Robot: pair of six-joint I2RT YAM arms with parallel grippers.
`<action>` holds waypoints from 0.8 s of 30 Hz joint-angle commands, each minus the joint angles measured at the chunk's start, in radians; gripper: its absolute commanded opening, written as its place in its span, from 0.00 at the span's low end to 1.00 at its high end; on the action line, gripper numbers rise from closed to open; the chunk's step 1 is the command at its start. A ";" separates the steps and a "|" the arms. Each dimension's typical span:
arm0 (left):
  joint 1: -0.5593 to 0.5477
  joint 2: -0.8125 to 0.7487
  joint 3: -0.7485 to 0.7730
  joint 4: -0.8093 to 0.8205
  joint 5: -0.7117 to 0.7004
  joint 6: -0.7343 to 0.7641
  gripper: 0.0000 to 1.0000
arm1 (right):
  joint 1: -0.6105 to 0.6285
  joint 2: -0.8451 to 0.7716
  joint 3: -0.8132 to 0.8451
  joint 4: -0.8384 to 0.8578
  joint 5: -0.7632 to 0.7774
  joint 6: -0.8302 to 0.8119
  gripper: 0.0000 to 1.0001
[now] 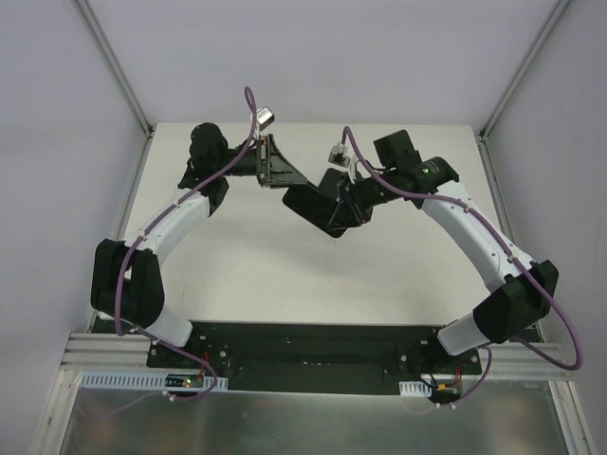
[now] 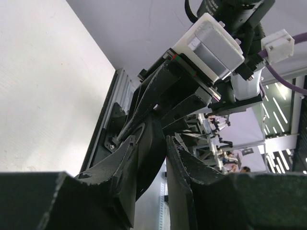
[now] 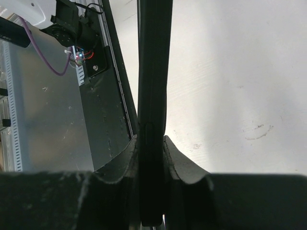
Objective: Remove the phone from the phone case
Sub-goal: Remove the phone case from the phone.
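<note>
The phone case (image 1: 318,210), its phone not separately visible, is hanging edge-on above the table (image 1: 285,284). The right gripper (image 3: 152,143) is pinching its right end across both faces. The left gripper (image 2: 160,160) is reaching in at its left end, jaws narrow around a dark rim; whether they are gripping I cannot tell. This looks like securing a second hold; next, peeling the case's edge away. Both arms are stretching forward, wrists turning inward toward it.
</note>
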State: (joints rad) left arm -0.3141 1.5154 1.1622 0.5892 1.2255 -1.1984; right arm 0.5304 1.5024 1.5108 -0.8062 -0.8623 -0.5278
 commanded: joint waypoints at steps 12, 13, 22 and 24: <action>-0.075 0.098 -0.163 0.060 -0.205 -0.403 0.00 | 0.060 -0.027 0.104 0.035 0.174 -0.031 0.00; -0.082 0.106 -0.171 0.052 -0.208 -0.415 0.00 | 0.060 -0.025 0.111 0.033 0.175 -0.028 0.00; -0.152 0.166 -0.162 0.043 -0.198 -0.507 0.00 | 0.066 -0.011 0.163 0.016 0.197 -0.032 0.00; -0.155 0.175 -0.157 0.061 -0.193 -0.520 0.00 | 0.066 -0.013 0.167 0.010 0.203 -0.034 0.00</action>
State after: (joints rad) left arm -0.3935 1.6547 1.0050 0.6968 1.0306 -1.6405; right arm 0.5652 1.5078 1.5639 -1.0275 -0.6033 -0.5125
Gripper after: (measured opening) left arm 0.282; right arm 0.210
